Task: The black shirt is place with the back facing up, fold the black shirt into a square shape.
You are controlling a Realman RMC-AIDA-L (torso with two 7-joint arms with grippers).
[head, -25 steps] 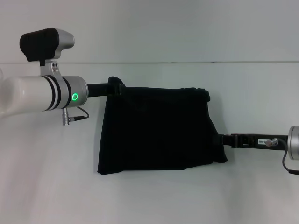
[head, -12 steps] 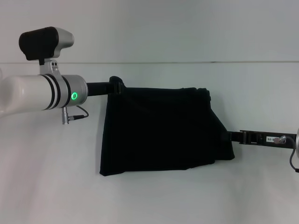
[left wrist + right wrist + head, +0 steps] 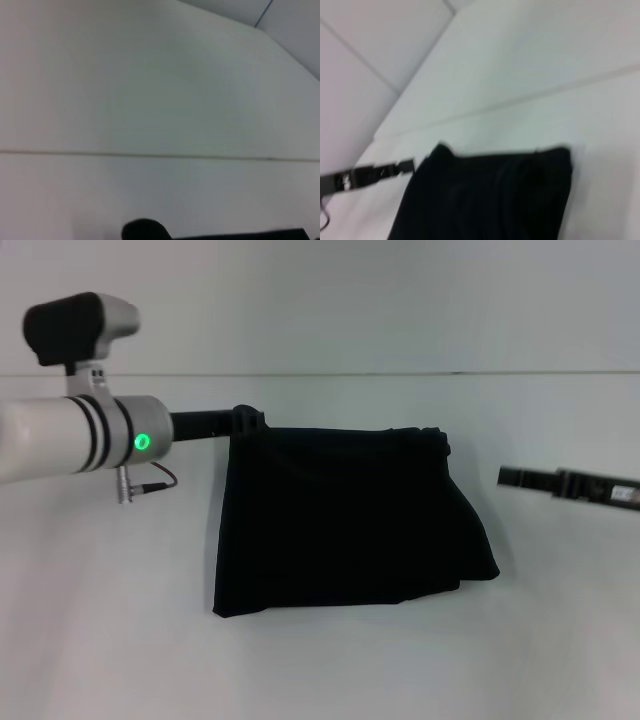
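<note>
While folded: black shirt (image 3: 345, 520), r. pincer (image 3: 510, 477) apart.

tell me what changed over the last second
The right gripper let go of the shirt at its right edge and pulled away to the right and up, now clear of it. The left gripper stayed at the shirt's far left corner; the shirt barely shifted.

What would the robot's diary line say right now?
black shirt: folded, flat on table | left tool: at shirt's far left corner | right tool: clear of shirt, right side
</note>
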